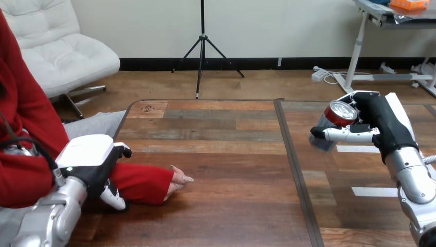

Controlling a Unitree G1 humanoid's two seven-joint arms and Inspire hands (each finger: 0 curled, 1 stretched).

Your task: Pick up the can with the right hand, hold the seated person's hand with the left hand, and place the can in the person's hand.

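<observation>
While the right robot hand (380, 123) sits over the right part of the counter (231, 154), it is closed on the can (339, 112): thumb laid across the can's near side, fingers wrapped behind it. Can is tilted, its red-rimmed silver top turned up and toward the camera, its body slanting down to the left, beyond the thumb. Cannot tell whether its lower end touches the counter or hangs just above it. Can lies right of the dark seam (293, 154) that runs from the far edge to the near edge, and closer to the far edge than the near one.

Left robot hand (87, 159) is at the counter's left edge, near the near-left corner. Its thumb reaches over the far side of the person's red sleeve (141, 185) and its fingers curl down the near side, so it straddles the forearm. The person's hand (177, 182) pokes out of the cuff just right of the robot hand, resting on the counter, fingers loosely curled, nothing in it.

Can and person's hand are well apart, with the seam between them.
</observation>
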